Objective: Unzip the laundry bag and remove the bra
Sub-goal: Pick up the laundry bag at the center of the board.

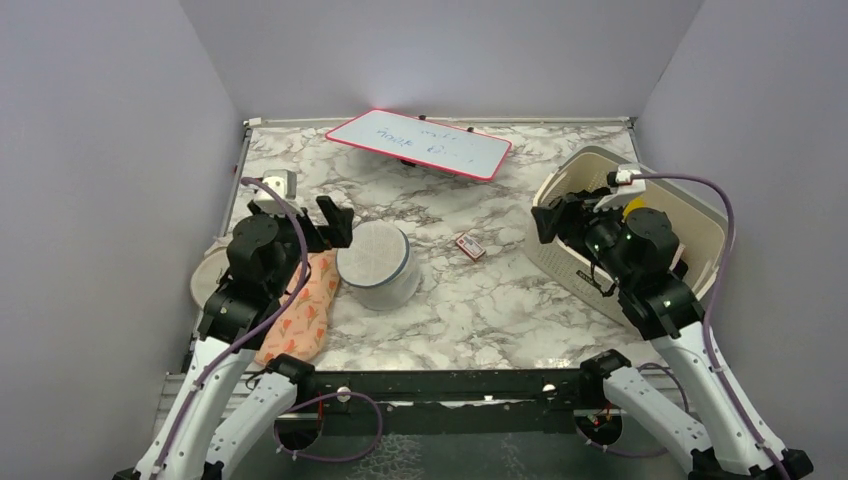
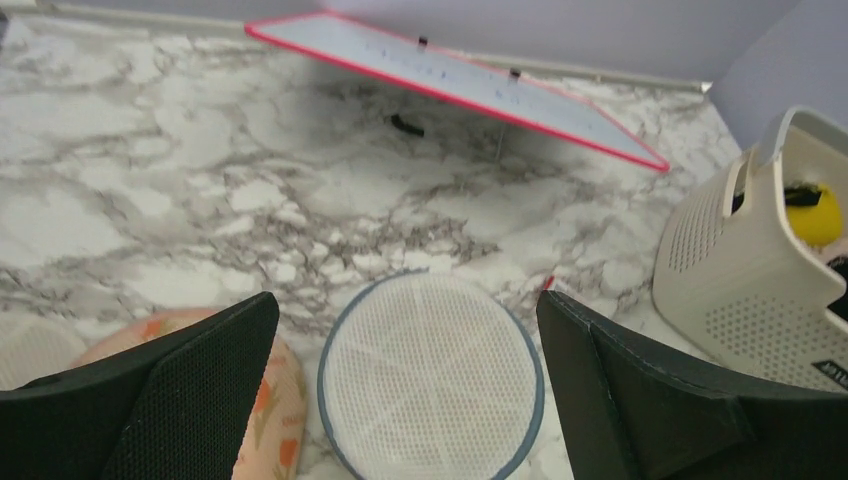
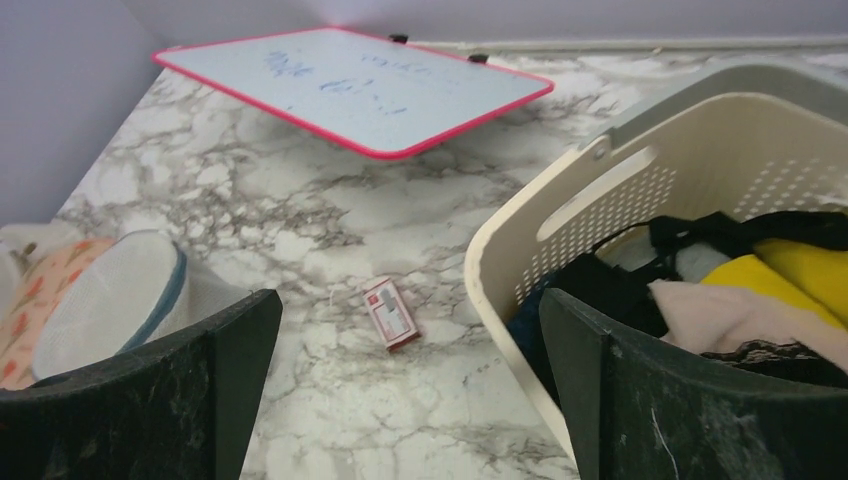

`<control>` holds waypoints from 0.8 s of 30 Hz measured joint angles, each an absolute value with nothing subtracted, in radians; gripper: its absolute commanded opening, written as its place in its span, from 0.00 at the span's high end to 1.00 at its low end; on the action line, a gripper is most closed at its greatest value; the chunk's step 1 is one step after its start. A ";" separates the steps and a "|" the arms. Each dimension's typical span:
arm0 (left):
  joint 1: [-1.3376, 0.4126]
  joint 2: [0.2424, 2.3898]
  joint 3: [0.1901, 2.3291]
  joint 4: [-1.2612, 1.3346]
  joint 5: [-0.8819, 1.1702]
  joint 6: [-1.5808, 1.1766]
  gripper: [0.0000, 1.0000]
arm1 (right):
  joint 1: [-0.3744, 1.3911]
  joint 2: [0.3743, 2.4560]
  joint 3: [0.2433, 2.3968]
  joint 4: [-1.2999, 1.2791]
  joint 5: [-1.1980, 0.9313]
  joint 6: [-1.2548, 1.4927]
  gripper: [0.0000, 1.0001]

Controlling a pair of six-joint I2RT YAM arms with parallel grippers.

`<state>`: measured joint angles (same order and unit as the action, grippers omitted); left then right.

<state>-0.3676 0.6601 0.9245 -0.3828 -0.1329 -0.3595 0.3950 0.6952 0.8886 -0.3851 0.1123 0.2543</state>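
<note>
The white see-through mesh cylinder laundry bag [image 2: 430, 375] stands upright on the marble-patterned table [image 2: 200, 150], framed between the spread, empty fingers of the left gripper [image 2: 405, 296]. Its round flat top is a fine grid weave ringed by dark grey-blue zipper trim. What is inside cannot be made out. Below that gripper's left-hand finger lies an oval orange-pink patterned fabric pouch [image 2: 280, 400], just beside the bag. The right gripper [image 3: 410, 300] is likewise parted and empty, its right-hand finger over a cream perforated plastic basket [image 3: 600, 190] of soft clothes.
</note>
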 measured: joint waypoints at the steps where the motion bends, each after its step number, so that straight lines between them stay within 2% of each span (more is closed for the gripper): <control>1: -0.364 0.660 0.905 -0.400 -0.116 -0.370 0.01 | 0.386 0.698 0.877 -0.385 0.078 0.266 0.00; 7: -0.348 0.693 0.838 -0.503 -0.010 -0.432 0.01 | 0.348 0.719 0.784 -0.318 -0.218 0.374 0.00; 16: -0.339 0.829 0.786 -0.583 0.031 -0.570 0.01 | 0.332 0.780 0.621 -0.025 -0.729 0.572 0.00; 19: -0.339 0.865 0.749 -0.586 0.006 -0.648 0.01 | 0.332 0.759 0.625 -0.041 -0.796 0.552 0.00; 22: -0.336 0.893 0.695 -0.583 -0.010 -0.712 0.01 | 0.332 0.719 0.660 -0.121 -0.778 0.507 0.00; 24: -0.334 0.918 0.662 -0.576 -0.008 -0.744 0.08 | 0.331 0.683 0.682 -0.168 -0.725 0.488 0.00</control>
<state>-0.3344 0.9184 0.6617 -0.5758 -0.0082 -0.7437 0.3313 0.6834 0.6819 -0.1684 -0.7254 0.4885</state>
